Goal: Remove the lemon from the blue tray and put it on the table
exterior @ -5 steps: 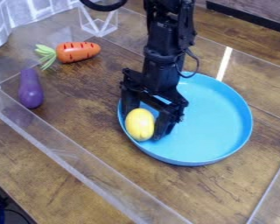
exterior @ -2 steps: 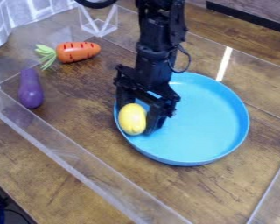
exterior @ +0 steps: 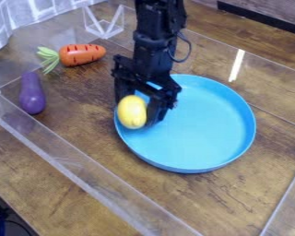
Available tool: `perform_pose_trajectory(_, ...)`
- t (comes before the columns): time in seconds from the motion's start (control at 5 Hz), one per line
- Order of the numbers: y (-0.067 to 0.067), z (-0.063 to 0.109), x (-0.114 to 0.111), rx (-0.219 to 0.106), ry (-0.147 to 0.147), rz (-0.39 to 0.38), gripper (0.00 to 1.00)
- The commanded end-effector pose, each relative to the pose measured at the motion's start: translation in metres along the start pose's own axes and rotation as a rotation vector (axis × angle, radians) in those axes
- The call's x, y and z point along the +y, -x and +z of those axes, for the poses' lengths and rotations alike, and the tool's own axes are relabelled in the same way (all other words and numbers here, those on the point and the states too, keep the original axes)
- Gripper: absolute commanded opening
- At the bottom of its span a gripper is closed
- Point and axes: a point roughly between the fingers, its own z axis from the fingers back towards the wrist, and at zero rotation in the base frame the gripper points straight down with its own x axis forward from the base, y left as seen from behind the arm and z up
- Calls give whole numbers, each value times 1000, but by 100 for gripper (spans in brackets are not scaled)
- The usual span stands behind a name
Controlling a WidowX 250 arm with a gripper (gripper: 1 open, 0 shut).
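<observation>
My pincer (exterior: 135,106) points straight down and is clenched on the lemon (exterior: 133,112); its black fingers (exterior: 157,101) bracket the fruit on both sides. The lemon sits between them at the nine o'clock edge of the blue tray (exterior: 206,129), over the rim; whether it still touches the rim or hangs clear of it cannot be told from this view. My arm (exterior: 157,32) rises from the pincer toward twelve o'clock and leaves the picture at the top.

The blue tray lies on the table (exterior: 64,175), right of centre, its bare floor showing from about twelve round to six o'clock. The table is brown wood plank fenced by upright clear panels, with glare streaks at roughly two o'clock of the tray.

Other items noted: a purple eggplant (exterior: 33,92) lies on the table at nine o'clock of the tray, well apart from it. An orange carrot (exterior: 78,53) with green top lies at about ten o'clock, beyond the eggplant, also well apart from the tray.
</observation>
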Motion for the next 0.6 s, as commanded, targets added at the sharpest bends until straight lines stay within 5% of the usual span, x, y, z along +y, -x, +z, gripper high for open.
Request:
perform_pose_trajectory(0.0, 2, 28, 15, -77, -15, 29, 0)
perform_pose_trajectory(0.4, 9, 19, 35, -48, -44, 53, 0)
